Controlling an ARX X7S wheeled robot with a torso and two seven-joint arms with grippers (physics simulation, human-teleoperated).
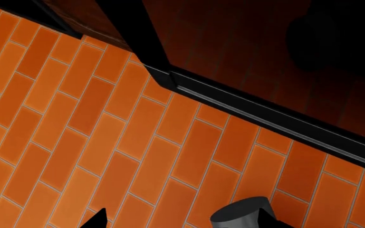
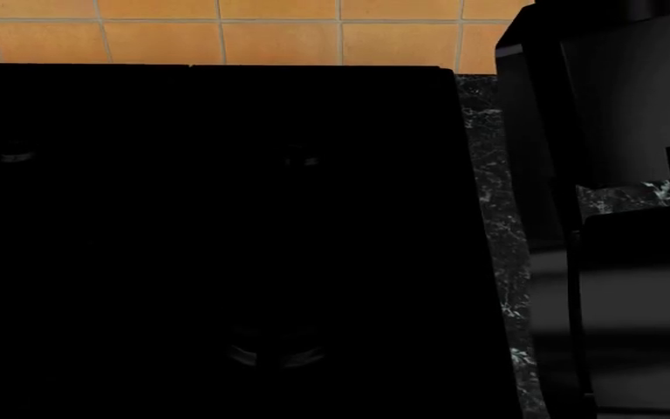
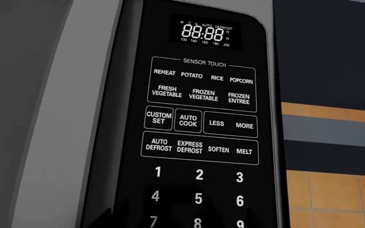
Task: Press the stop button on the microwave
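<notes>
Microwave keypad facing right wrist camera, both grippers' states unclear

The black glossy microwave control panel is cut off at the right wrist view's lower edge: the keypad ends partway through the row of 7, 8 and 9, so any key below it, a stop button included, lies out of view. In the head view the large black cooktop surface is too dark to make out. The left gripper shows only as dark tips at the frame edge.
</notes>
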